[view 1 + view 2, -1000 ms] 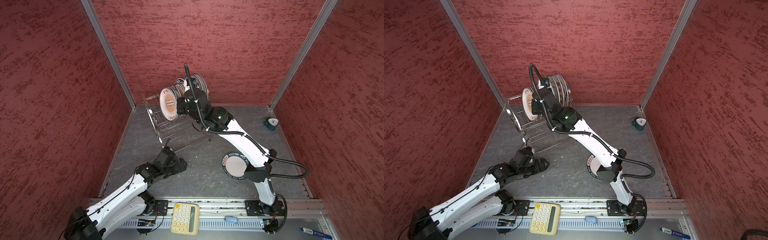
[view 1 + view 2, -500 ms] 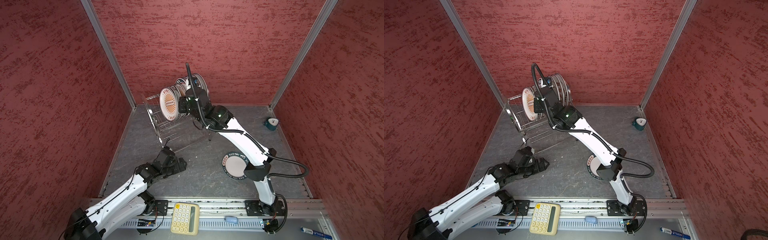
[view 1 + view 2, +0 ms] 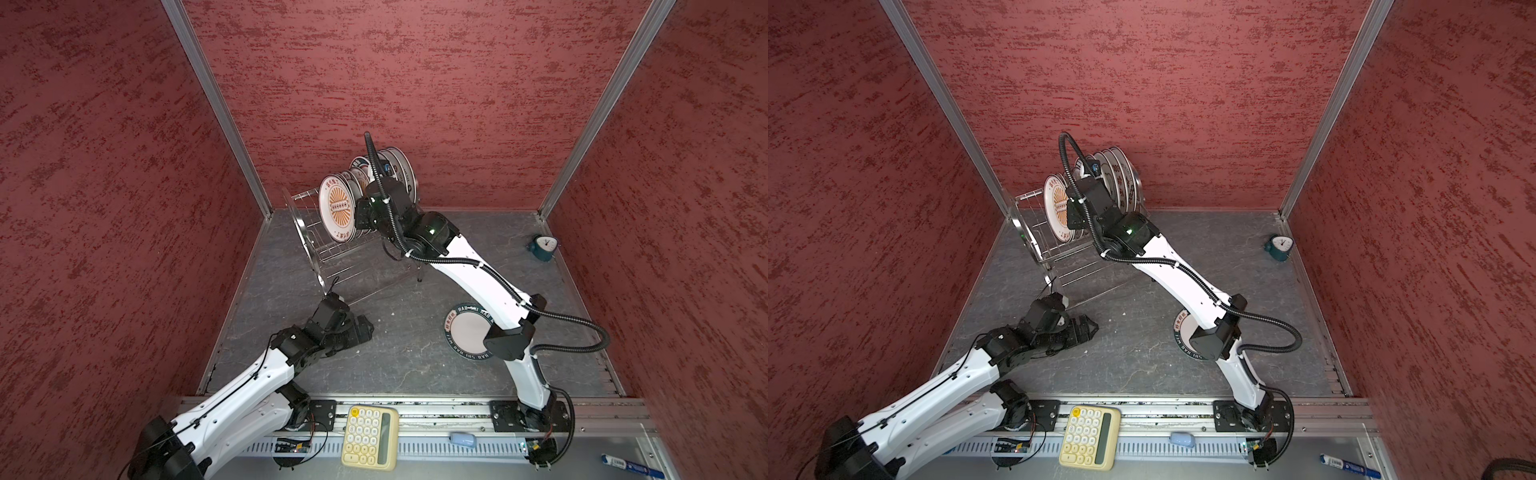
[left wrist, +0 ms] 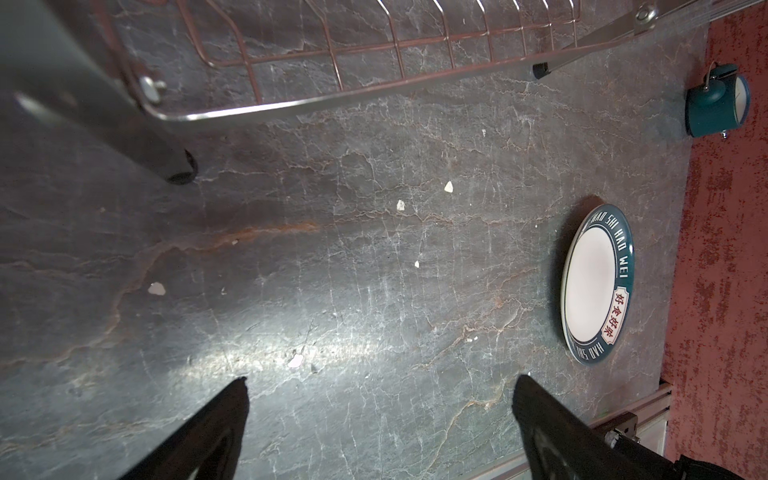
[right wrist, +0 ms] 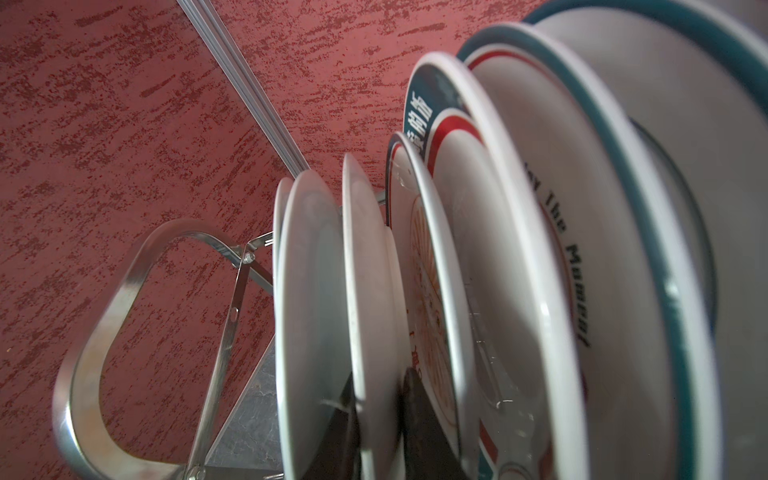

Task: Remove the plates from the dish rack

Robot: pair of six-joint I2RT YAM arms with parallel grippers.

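Note:
The dish rack [image 3: 309,249] [image 3: 1034,245] stands at the back left in both top views, with a row of plates [image 3: 337,210] [image 3: 1121,178] upright on its top shelf. My right gripper [image 3: 360,216] [image 3: 1073,216] reaches into that row. In the right wrist view its dark fingers [image 5: 424,424] sit on either side of one white plate [image 5: 365,291], so the right gripper [image 5: 380,399] is closing on its rim. A teal-rimmed plate [image 3: 467,332] [image 4: 594,286] lies flat on the table. My left gripper [image 3: 365,328] [image 4: 380,399] rests low over bare table, open and empty.
A teal alarm clock [image 3: 542,247] [image 4: 715,106] stands at the back right. The rack's lower wire shelf [image 4: 332,99] is just beyond the left gripper. A yellow calculator [image 3: 370,438], a small blue object [image 3: 462,439] and a marker [image 3: 627,461] lie on the front rail. Red walls enclose three sides.
The right gripper has pushed slightly deeper into the plate row and its jaws have narrowed onto one plate's rim. The left arm has not moved.

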